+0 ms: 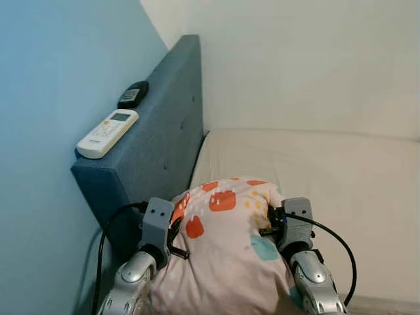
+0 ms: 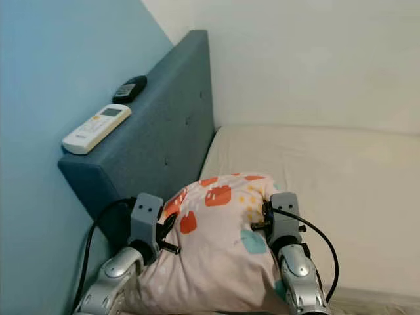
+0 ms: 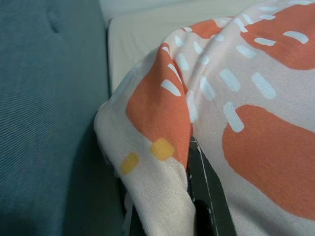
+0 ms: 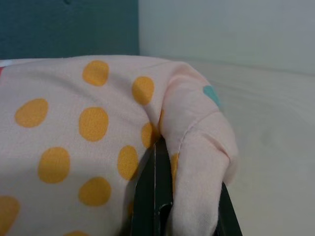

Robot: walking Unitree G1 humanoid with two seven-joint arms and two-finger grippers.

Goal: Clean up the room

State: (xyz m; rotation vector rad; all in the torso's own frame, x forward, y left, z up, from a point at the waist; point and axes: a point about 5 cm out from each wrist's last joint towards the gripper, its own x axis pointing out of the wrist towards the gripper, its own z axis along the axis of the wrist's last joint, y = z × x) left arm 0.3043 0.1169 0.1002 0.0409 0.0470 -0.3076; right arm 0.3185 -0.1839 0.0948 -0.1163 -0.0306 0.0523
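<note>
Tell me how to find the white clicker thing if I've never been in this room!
Find the blue padded headboard at the head of the bed, against the blue wall. On its flat top ledge lie two things, and the white remote is the one nearer the robot. It is long and pale with a little screen and buttons, while its neighbour, the small black device, is dark and stubby.

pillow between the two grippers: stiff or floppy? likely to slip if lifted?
Likely soft and floppy: the pillow bulges between the left gripper and right gripper, and its fabric folds over a finger. Probably light for its bulk, since it looks plump. Slip seems unlikely while cloth is pinched at both corners, though the middle may sag toward the mattress.
</note>
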